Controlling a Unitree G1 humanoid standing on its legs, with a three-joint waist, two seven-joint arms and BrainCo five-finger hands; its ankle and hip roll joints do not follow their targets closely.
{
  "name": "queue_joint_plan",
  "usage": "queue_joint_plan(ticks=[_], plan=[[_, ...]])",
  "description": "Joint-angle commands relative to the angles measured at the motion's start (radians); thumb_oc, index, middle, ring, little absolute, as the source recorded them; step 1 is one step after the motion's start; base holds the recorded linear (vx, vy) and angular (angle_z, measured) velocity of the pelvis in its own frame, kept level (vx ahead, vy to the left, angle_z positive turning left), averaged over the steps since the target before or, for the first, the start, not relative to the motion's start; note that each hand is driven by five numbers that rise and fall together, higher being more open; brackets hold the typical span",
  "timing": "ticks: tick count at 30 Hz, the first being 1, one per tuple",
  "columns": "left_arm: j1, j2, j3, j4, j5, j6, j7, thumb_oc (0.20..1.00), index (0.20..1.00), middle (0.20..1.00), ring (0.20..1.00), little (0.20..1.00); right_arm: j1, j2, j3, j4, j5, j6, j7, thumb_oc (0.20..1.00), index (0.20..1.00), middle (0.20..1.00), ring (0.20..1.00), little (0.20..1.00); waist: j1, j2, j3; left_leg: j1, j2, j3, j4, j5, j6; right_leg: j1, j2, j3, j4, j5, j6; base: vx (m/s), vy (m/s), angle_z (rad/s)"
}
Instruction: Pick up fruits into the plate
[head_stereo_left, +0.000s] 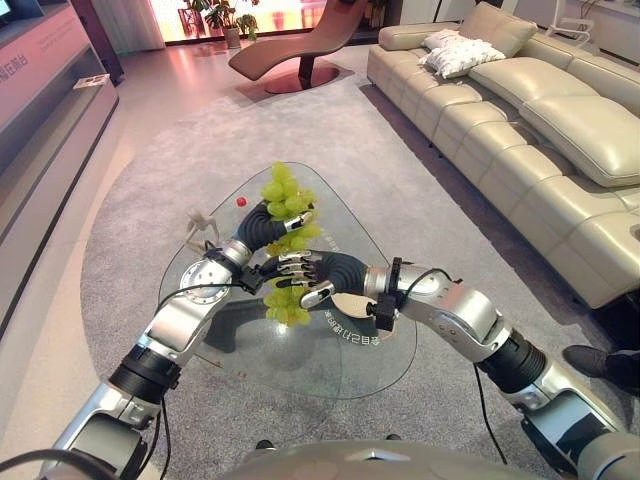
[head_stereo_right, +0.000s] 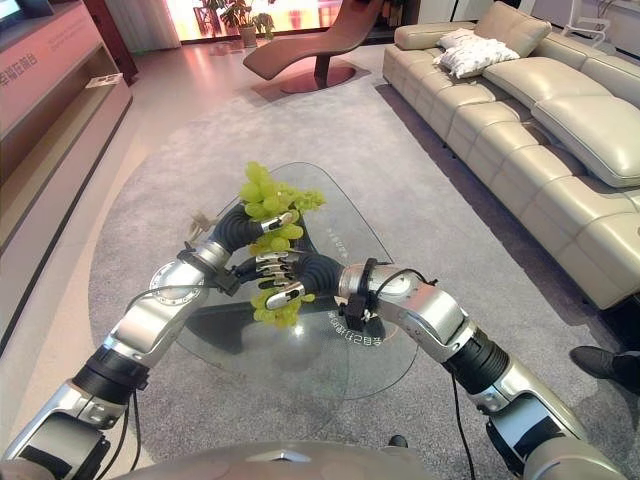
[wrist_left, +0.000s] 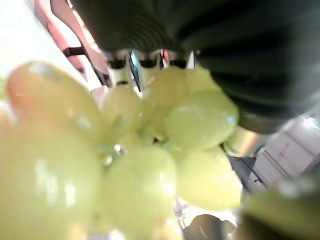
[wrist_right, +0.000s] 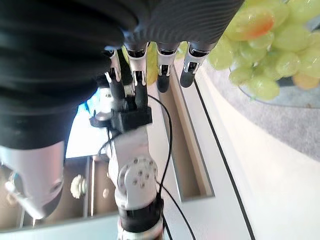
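A big bunch of green grapes (head_stereo_left: 285, 196) is held up over the glass table (head_stereo_left: 392, 368). My left hand (head_stereo_left: 264, 228) is shut round the middle of the bunch. The lower grapes (head_stereo_right: 276, 308) hang down below it. In the left wrist view the grapes (wrist_left: 135, 165) sit right against the palm. My right hand (head_stereo_left: 322, 274) is open beside the hanging part, fingers (wrist_right: 162, 75) straight and touching the bunch from the right. A small red fruit (head_stereo_left: 241, 201) lies on the glass behind the hands.
A pale twig-like object (head_stereo_left: 201, 225) lies on the table's left side. A cream sofa (head_stereo_left: 540, 110) runs along the right, a brown lounge chair (head_stereo_left: 300, 50) stands at the back, a low cabinet (head_stereo_left: 40, 110) on the left. A person's shoe (head_stereo_left: 598, 364) shows at far right.
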Motion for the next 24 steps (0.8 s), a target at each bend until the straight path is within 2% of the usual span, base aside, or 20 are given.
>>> queue_joint_plan(ticks=[1, 5, 10, 13, 17, 21, 24], plan=[[-0.142, 0.078, 0.061, -0.032, 0.043, -0.069, 0.062, 0.200, 0.200, 0.200, 0.200, 0.200, -0.025, -0.013, -0.079, -0.108, 0.075, -0.073, 0.077, 1.000, 1.000, 1.000, 1.000, 1.000, 0.006, -0.037, -0.005, 0.002, 0.014, 0.022, 0.048, -0.113, 0.000, 0.040, -0.063, -0.065, 0.046, -0.079, 0.047, 0.00, 0.000, 0.00], [-0.137, 0.129, 0.122, 0.011, 0.071, -0.068, 0.084, 0.200, 0.200, 0.200, 0.200, 0.200, 0.003, -0.047, -0.162, -0.076, 0.160, -0.095, 0.127, 1.000, 1.000, 1.000, 1.000, 1.000, 0.002, -0.039, -0.008, 0.002, 0.015, 0.017, 0.047, -0.111, -0.004, 0.041, -0.060, -0.065, 0.047, -0.080, 0.045, 0.00, 0.000, 0.00], [-0.138, 0.148, 0.162, 0.086, 0.104, -0.066, 0.124, 0.200, 0.200, 0.200, 0.200, 0.200, 0.028, -0.033, -0.224, -0.060, 0.202, -0.127, 0.130, 1.000, 1.000, 1.000, 1.000, 1.000, -0.004, -0.038, -0.009, 0.001, 0.012, 0.006, 0.044, -0.111, -0.005, 0.042, -0.054, -0.059, 0.043, -0.083, 0.042, 0.00, 0.000, 0.00], [-0.137, 0.141, 0.177, 0.133, 0.122, -0.092, 0.132, 0.200, 0.200, 0.200, 0.200, 0.200, 0.047, -0.006, -0.254, -0.056, 0.209, -0.156, 0.136, 1.000, 1.000, 1.000, 1.000, 1.000, -0.008, -0.037, -0.011, 0.001, 0.010, 0.004, 0.041, -0.112, -0.004, 0.042, -0.051, -0.056, 0.040, -0.084, 0.042, 0.00, 0.000, 0.00], [-0.154, 0.115, 0.175, 0.145, 0.109, -0.105, 0.125, 0.200, 0.200, 0.200, 0.200, 0.200, 0.049, 0.040, -0.288, -0.032, 0.219, -0.221, 0.061, 1.000, 1.000, 1.000, 1.000, 1.000, -0.014, -0.032, -0.009, -0.003, 0.012, 0.003, 0.043, -0.112, -0.004, 0.039, -0.047, -0.051, 0.041, -0.085, 0.039, 0.00, 0.000, -0.01], [-0.149, 0.088, 0.179, 0.111, 0.068, -0.121, 0.065, 0.200, 0.200, 0.200, 0.200, 0.200, 0.058, 0.088, -0.318, -0.013, 0.203, -0.243, 0.000, 1.000, 1.000, 1.000, 1.000, 1.000, -0.018, -0.028, -0.004, 0.000, 0.013, 0.007, 0.043, -0.114, -0.001, 0.039, -0.044, -0.050, 0.041, -0.088, 0.038, -0.01, 0.001, -0.04], [-0.148, 0.075, 0.172, 0.057, 0.036, -0.110, 0.024, 0.200, 0.200, 0.200, 0.200, 0.200, 0.061, 0.109, -0.316, -0.021, 0.209, -0.263, -0.014, 1.000, 1.000, 1.000, 1.000, 1.000, -0.018, -0.023, -0.001, -0.003, 0.014, 0.011, 0.043, -0.113, -0.001, 0.037, -0.043, -0.051, 0.041, -0.089, 0.037, -0.02, 0.003, -0.01]])
